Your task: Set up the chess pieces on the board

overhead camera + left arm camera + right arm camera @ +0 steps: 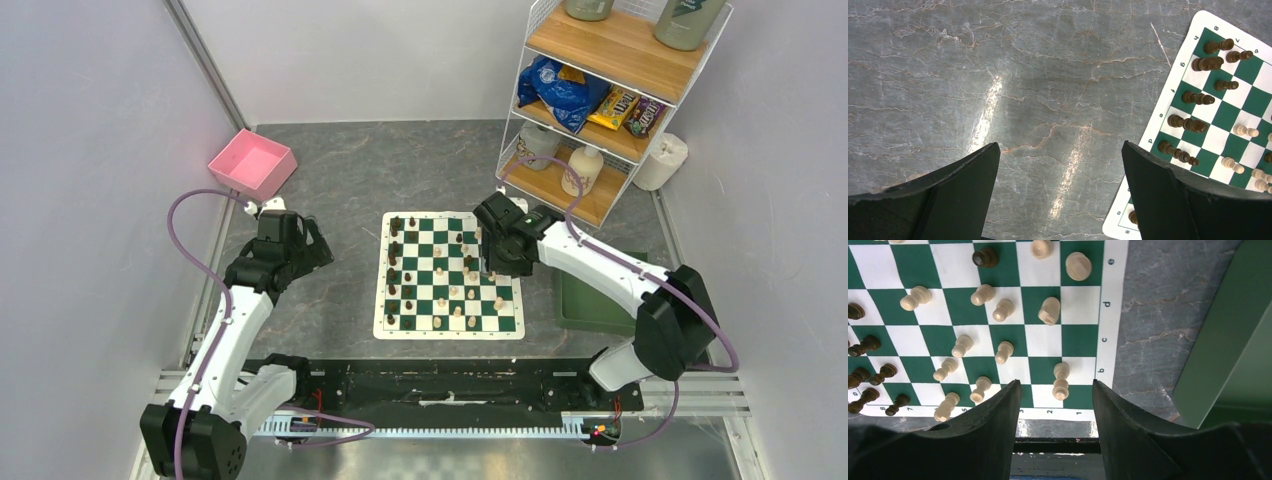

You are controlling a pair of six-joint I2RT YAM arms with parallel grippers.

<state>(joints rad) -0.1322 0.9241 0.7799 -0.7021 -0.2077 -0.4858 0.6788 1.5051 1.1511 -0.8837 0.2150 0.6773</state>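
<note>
Cream-tan chess pieces [1004,310] stand scattered on the board [1110,315]; the right tool [1055,390] hangs half-open and empty, framing one pale piece [1061,381]. A pick seems in hand: it should lower around that piece and close. The left tool [1060,145] hovers wide over tabletop [998,60].

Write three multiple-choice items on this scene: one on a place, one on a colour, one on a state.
1. Where does the pink bin sit? A on the shelf; B at the table's far left; C in the green tray.
2. The board's dark squares are: A green; B black; C red.
3. The left claw is: A shut on a pawn; B shut on nothing; C open.
Key: 1 B, it stands at the far left edge; 2 A, the checks are green and white; 3 C, its fingers stand wide apart over bare table.
</note>
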